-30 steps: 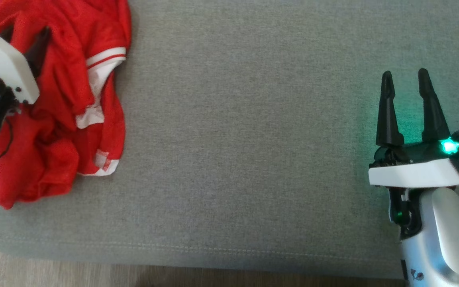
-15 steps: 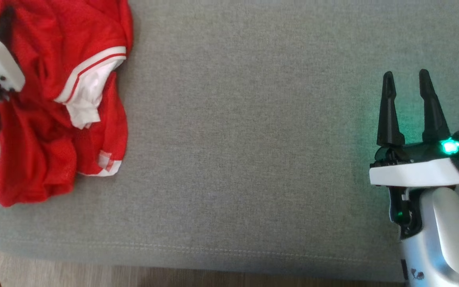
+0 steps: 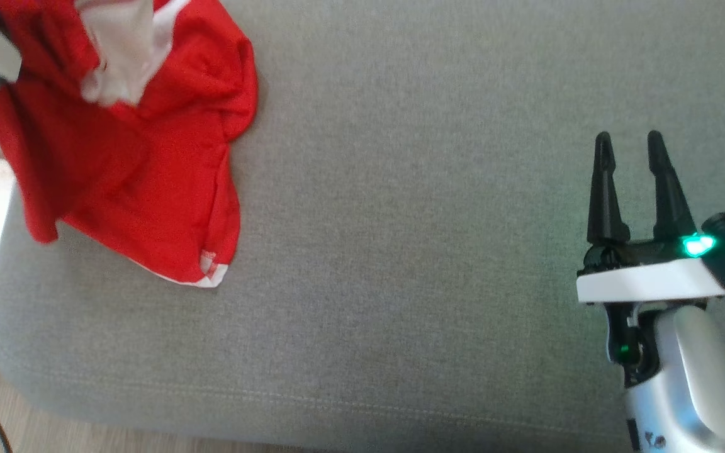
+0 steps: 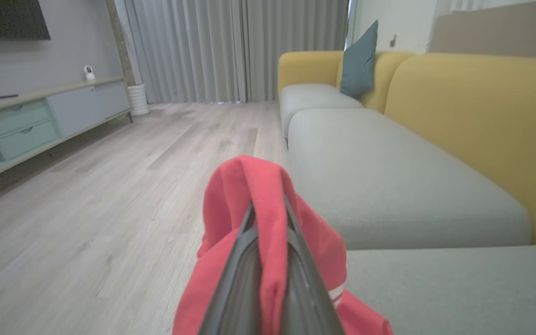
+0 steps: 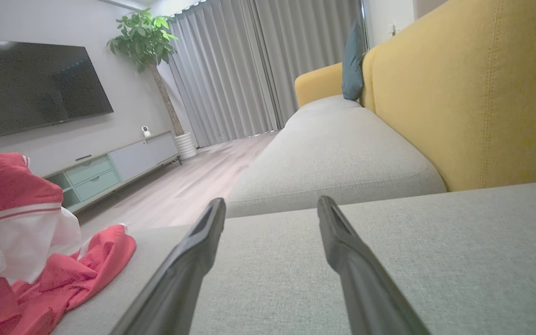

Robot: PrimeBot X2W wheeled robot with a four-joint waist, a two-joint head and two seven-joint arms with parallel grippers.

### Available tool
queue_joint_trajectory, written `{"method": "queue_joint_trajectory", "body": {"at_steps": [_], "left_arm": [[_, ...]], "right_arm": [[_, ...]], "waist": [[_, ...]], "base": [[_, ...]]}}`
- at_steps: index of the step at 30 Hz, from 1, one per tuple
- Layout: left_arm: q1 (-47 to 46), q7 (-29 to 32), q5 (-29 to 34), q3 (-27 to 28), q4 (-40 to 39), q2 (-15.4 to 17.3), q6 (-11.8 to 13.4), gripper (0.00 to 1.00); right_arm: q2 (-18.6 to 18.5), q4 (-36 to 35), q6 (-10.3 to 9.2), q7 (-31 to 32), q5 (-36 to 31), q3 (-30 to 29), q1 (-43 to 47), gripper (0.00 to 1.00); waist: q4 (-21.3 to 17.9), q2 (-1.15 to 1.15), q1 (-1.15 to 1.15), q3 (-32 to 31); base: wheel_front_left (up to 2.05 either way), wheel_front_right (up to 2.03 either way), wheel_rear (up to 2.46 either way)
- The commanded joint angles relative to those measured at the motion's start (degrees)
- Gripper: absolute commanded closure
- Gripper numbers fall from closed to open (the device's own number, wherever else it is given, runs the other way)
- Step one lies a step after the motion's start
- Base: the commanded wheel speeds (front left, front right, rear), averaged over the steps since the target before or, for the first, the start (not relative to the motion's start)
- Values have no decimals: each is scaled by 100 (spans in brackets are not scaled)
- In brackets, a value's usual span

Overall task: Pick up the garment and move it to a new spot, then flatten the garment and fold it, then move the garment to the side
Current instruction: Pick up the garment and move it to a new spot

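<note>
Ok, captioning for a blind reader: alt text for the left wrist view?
The left hand is shut on a fold of the red garment, which drapes over its fingers. Beyond lie a grey sofa seat, its yellow backrest and a pale wooden floor.

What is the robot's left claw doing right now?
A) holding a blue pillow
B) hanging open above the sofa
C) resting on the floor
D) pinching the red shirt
D: the left gripper is shut on a fold of the red shirt, which drapes over it.
</note>
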Motion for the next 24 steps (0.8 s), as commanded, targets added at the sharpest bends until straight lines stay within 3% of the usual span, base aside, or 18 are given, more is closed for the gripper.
{"method": "queue_joint_trajectory", "body": {"at_steps": [1, 14, 24], "left_arm": [[-421, -85, 18, 320, -305, 309, 73, 100], [-228, 105, 80, 388, -2064, 138, 762, 100], [275, 355, 14, 71, -3212, -566, 1440, 100]], "right_arm": [[-20, -152, 44, -61, 70, 168, 80, 0], [-20, -144, 44, -62, 361, 275, 262, 0], [-20, -341, 44, -62, 511, 387, 144, 0]], "waist": [[53, 0, 0, -278], [-256, 0, 0, -847], [-1079, 0, 0, -733]], "base": [[0, 0, 0], [0, 0, 0], [0, 0, 0]]}}
